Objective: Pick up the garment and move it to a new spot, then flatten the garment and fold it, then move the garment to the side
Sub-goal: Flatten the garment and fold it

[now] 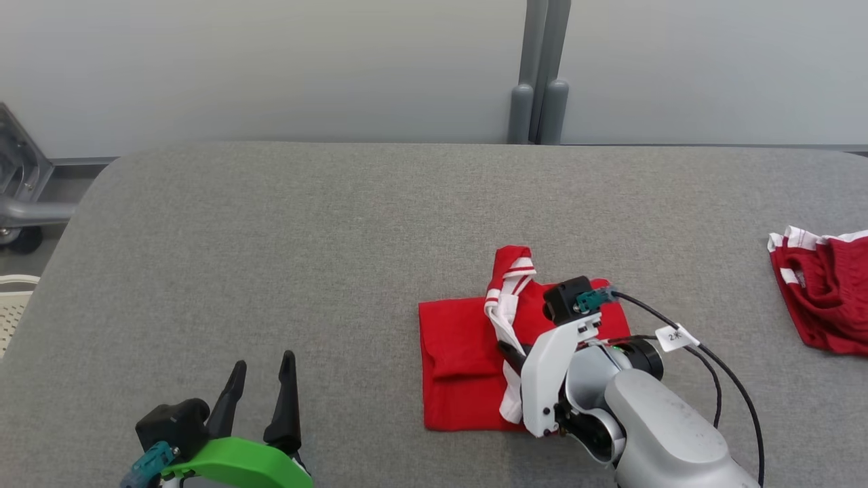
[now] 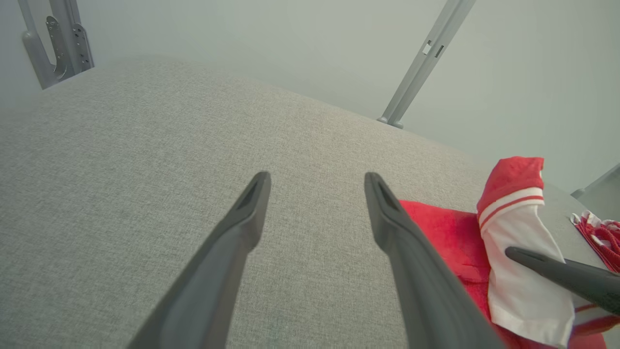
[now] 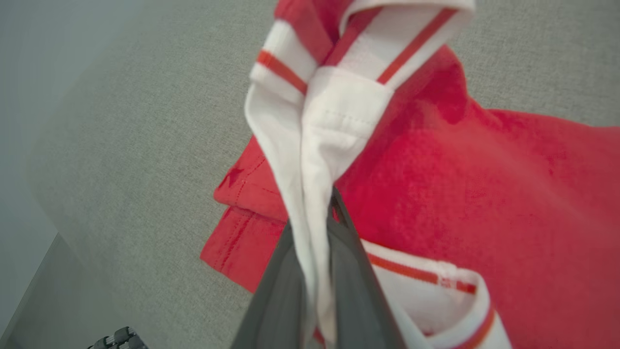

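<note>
The garment is red with white, red-striped trim and lies folded into a rough rectangle at the middle right of the grey table. My right gripper is shut on its white sleeve, which is lifted off the red body; in the right wrist view the white cloth runs between the two fingers. The left wrist view shows the garment at its right, with the raised sleeve and the right gripper's finger. My left gripper stands open over bare table at the lower left, apart from the garment.
A second red and white piece of clothing lies crumpled at the table's right edge. A grey post stands behind the table against the pale wall. A metal frame with a wheel is off the table's far left corner.
</note>
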Tool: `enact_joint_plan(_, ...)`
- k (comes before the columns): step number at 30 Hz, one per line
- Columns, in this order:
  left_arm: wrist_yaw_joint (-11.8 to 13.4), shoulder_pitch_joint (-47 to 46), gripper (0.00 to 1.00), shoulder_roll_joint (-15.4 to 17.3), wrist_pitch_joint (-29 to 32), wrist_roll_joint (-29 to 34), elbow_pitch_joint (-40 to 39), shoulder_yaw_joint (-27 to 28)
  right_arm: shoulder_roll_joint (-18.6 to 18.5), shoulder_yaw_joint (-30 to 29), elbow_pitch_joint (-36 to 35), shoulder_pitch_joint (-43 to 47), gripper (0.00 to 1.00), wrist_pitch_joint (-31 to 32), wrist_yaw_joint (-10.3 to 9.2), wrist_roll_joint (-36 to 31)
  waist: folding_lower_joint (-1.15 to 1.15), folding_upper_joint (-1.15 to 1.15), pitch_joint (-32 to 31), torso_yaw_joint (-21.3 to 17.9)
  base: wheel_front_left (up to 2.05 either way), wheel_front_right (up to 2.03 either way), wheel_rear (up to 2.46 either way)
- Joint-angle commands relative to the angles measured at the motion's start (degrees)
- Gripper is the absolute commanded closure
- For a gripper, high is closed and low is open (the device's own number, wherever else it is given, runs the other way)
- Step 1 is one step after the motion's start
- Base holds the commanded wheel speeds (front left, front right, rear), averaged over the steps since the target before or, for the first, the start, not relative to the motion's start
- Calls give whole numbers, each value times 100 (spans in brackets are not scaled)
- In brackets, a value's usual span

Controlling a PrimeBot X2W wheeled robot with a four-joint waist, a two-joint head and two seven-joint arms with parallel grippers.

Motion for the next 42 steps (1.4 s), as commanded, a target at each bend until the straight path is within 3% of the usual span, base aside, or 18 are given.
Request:
enact_joint_plan(1, -22, -95, 0, -25, -14, 19, 30, -23, -14, 99, 100, -102, 100, -74, 0, 110, 0, 29, -6, 39, 0, 0, 0)
enact_joint_plan(3, -38, -115, 0, -40, -13, 19, 55, -42, -13, 237, 290, -199, 96, -181, 0, 242, 0, 29, -10, 73, 0, 0, 0)
enact_joint_plan(4, -51, -124, 0, -49, -13, 20, 72, -58, -14, 305, 381, -250, 72, -227, 0, 326, 0, 29, -11, 91, 0, 0, 0)
enact_joint_plan(5, -63, -136, 0, -60, -11, 20, 86, -68, -9, 392, 432, -295, 17, -282, 1, 436, 0, 29, -11, 109, 0, 0, 0)
enact_joint_plan(6, -69, -154, 0, -65, -11, 19, 101, -78, -6, 454, 485, -339, 0, -352, 0, 548, 0, 29, -10, 127, 0, 0, 0)
enact_joint_plan(12, -61, -169, 0, -67, -30, 6, 162, -94, -11, 852, 596, -547, 0, -707, 0, 1281, 0, 29, -19, 145, 0, 0, 0)
enact_joint_plan(23, -29, -124, 0, -70, 1, 58, 80, -195, -15, 1231, 198, -945, 0, -1358, 1, 2582, 0, 29, -48, -62, 0, 0, 0)
enact_joint_plan(30, -36, -128, 0, -72, 4, 50, 72, -244, -13, 788, 580, -1229, 0, -2026, 1, 1965, 0, 29, -43, -212, 0, 0, 0)
enact_joint_plan(42, 20, -71, 0, -13, 9, 54, -44, -249, -186, -216, 808, -831, 0, -2451, 0, 984, 0, 29, -12, -312, 0, 0, 0)
